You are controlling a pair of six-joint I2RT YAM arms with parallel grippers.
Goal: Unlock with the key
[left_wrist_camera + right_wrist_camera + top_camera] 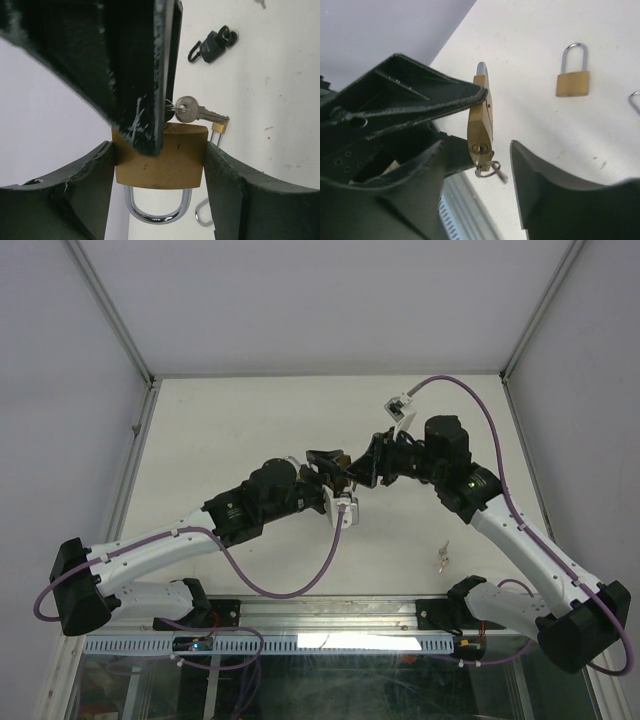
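My left gripper (pixel 159 150) is shut on a brass padlock (pixel 160 162), gripping its body from both sides, with the steel shackle (pixel 157 215) closed. In the right wrist view the padlock (pixel 481 117) is edge-on, a key (pixel 480 155) sits in its keyhole, and a ring with a spare key (pixel 491 170) hangs from it. My right gripper (pixel 476 145) is open, one finger on each side of the key without touching it. In the top view both grippers meet at mid-table, the left (pixel 325 472) and the right (pixel 365 472).
A second brass padlock (pixel 573 75) and a black padlock (pixel 212 45) lie on the white table. A loose shackle (pixel 202 212) shows near them. A small bunch of keys (pixel 441 558) lies near the right arm's base. Grey walls enclose the table.
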